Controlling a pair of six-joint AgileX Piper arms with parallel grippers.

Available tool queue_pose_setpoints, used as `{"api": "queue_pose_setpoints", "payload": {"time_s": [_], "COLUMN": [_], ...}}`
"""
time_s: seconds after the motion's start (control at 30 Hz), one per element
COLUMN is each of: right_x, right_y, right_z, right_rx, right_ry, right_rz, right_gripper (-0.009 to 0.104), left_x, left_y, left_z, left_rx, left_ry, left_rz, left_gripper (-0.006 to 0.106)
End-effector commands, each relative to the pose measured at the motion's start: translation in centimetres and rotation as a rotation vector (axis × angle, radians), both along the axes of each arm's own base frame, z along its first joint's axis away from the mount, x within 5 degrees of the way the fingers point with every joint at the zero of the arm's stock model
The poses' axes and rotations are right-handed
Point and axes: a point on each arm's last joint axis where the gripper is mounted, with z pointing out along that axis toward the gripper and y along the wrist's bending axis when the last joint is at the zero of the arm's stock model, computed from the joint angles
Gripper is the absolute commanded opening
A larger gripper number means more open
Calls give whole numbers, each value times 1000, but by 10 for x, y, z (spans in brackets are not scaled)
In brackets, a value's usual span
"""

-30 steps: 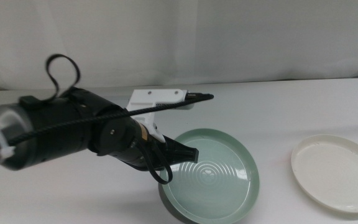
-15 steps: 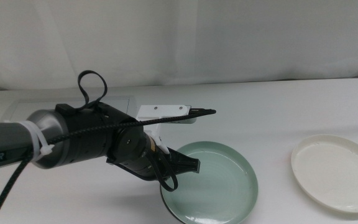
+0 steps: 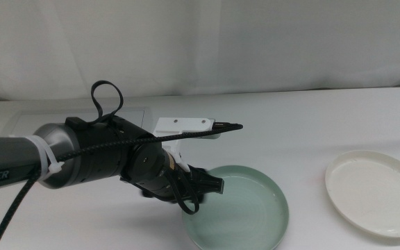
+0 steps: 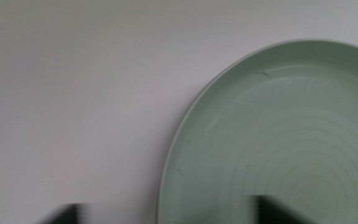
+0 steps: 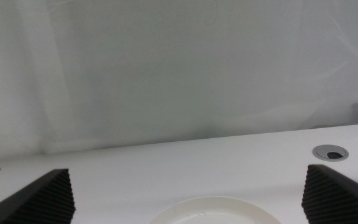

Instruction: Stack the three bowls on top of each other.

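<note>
Since a moment ago, the left end effector has let the mint green bowl settle flat on the table; jaws apart, it should lift clear. Beside it, right, lies the white bowl, for stacking next.

arm: black body, silver-grey sleeve, white "PiPER" lettering
cable: black braided, looped, white zip tie
camera mount: white bracket
jaws: dark, possibly ribbed pads
</note>
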Motion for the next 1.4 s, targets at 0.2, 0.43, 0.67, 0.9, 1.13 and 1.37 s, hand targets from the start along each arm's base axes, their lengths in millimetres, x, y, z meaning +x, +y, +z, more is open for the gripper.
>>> {"api": "queue_pose_setpoints", "payload": {"time_s": [0.2,0.43,0.67,0.9,1.13,1.37], "right_x": [-1,-1,-1,-1,-2,-7], "right_y": [0,0,0,1,1,0], "right_z": [-11,-10,-8,-5,-3,26], "right_rx": [-6,-3,1,6,45,66], "right_ry": [4,-11,-38,-63,-64,-147], "right_rz": [-2,0,5,9,11,14], "right_gripper": [102,102,102,102,102,102], "left_x": [1,15,16,-33,-107,-178], "left_y": [1,33,145,215,211,207], "left_z": [11,68,150,182,174,126], "left_rx": [-5,17,62,130,91,33], "left_ry": [-50,-219,-478,-613,-840,-1031], "left_rz": [-22,2,229,408,375,362], "left_gripper": [92,90,82,16,-2,-2]}}
